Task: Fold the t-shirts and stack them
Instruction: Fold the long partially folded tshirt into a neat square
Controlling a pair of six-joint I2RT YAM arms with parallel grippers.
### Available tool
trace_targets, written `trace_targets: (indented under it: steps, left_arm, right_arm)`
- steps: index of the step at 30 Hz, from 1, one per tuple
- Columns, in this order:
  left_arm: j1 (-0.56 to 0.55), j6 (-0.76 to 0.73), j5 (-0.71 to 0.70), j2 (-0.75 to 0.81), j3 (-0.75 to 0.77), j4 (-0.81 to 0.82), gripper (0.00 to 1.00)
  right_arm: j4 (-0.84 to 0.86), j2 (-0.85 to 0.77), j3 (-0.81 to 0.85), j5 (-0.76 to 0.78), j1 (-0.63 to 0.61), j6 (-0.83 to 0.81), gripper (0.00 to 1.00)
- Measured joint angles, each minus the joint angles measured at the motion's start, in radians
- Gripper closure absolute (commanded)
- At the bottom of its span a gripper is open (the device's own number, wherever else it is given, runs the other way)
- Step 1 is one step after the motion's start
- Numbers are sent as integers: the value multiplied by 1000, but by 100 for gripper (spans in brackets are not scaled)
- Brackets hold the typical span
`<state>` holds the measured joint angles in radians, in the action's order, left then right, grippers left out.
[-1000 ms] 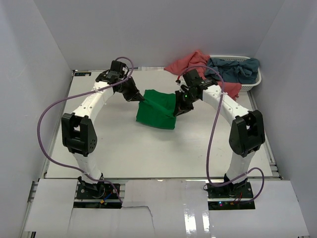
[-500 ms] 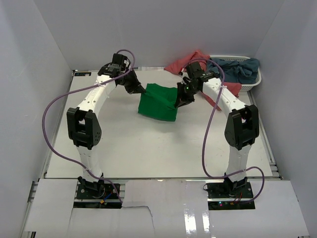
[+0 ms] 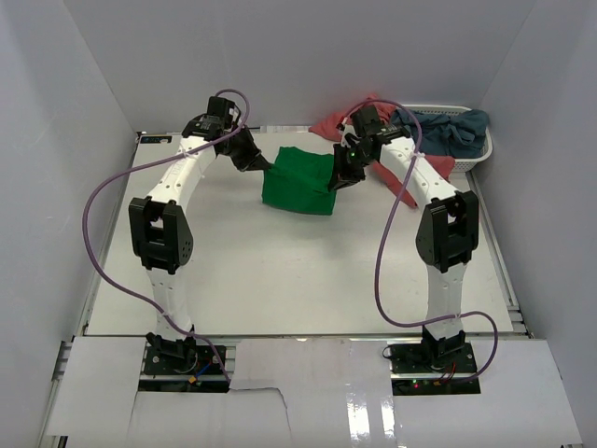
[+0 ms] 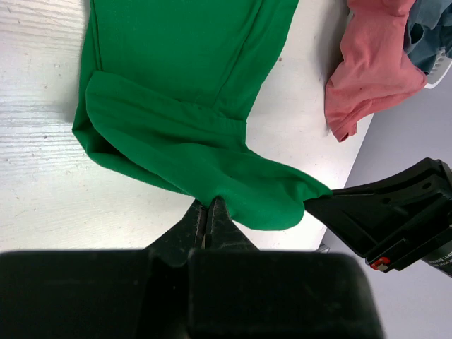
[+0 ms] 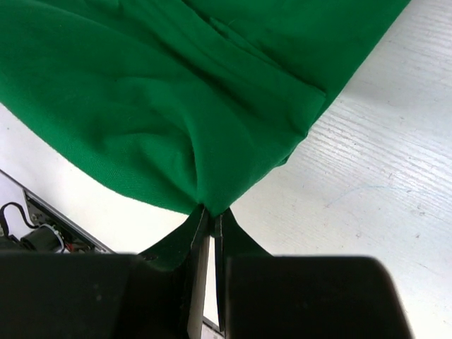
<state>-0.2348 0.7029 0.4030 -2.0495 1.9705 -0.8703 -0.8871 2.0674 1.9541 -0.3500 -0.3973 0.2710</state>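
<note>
Bright, even light falls from above; shadows on the table (image 3: 280, 280) are faint and soft. Glare streaks the glossy near panel (image 3: 373, 411). Wrist views show the green shirt (image 4: 183, 42) sharp, the left gripper (image 4: 210, 212) dark and soft.

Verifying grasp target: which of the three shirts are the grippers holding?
The green t-shirt, pinched by left gripper and right gripper; the pink t-shirt and grey-blue t-shirt lie ungripped by the basket.

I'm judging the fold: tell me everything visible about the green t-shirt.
The green t-shirt is plain soft cloth, folded into a rough layered rectangle. It is held up over the white table toward its far side. The left gripper and right gripper are each shut on one side edge. The salmon-pink shirt does not touch it.
</note>
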Motion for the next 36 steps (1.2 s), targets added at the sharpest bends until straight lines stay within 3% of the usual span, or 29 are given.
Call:
trace_targets:
  steps: [4, 11, 26, 36]
  left_arm:
    - [0, -4, 2, 29, -76, 22, 100]
    - [-2, 0, 25, 170, -389, 60, 100]
    - [-35, 42, 49, 723, -951, 130, 100]
    - [-73, 88, 71, 944, -1161, 120, 100]
  right_arm:
    - [4, -11, -53, -24, 3, -6, 92]
    - [38, -90, -307, -61, -20, -10, 92]
    - [205, -560, -817, -61, -186, 105, 92]
    - [257, -742, -1019, -40, -262, 214, 92]
